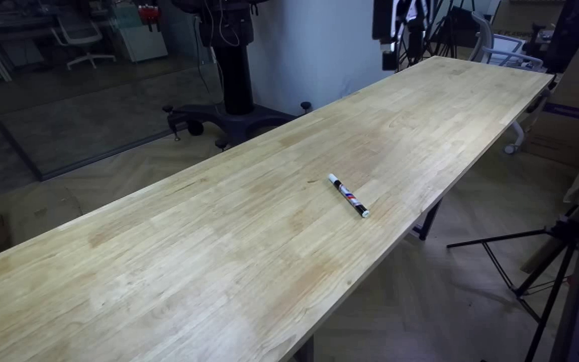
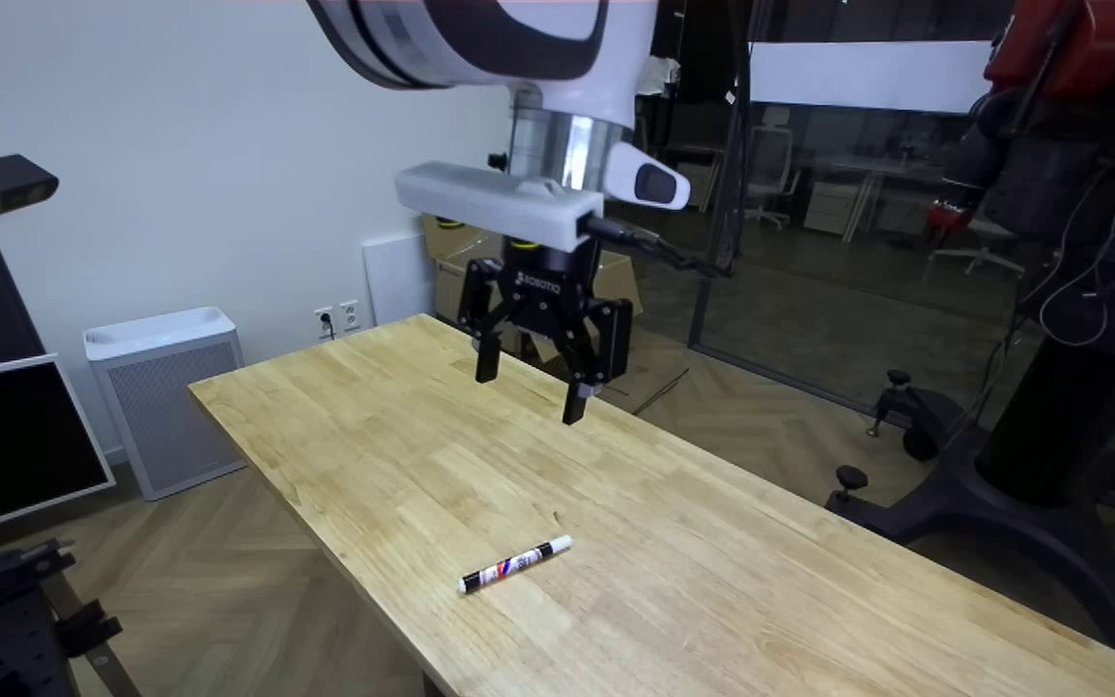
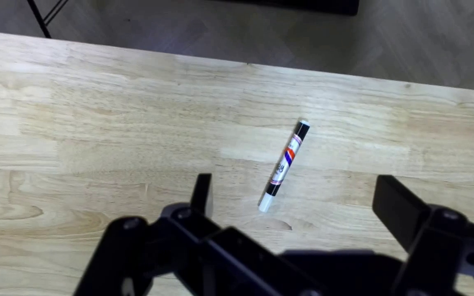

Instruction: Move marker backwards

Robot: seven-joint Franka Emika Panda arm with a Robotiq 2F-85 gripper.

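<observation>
Near a wall (image 2: 180, 194), a table (image 2: 393, 426) bears a marker (image 2: 515, 564).

The marker (image 3: 285, 164) is slender and straight and lies flat on the wooden table (image 1: 169, 251). A white section forms one end; a black band follows, then a white label with slanting red and blue stripes and dark lettering, then a second black band closed by a pale end disc. The barrel runs crosswise, slightly oblique to the long edges, its disc end directed towards the nearer one, its white end towards the opposite one. In both exterior views it is well apart from the far short edge and its corners.
</observation>
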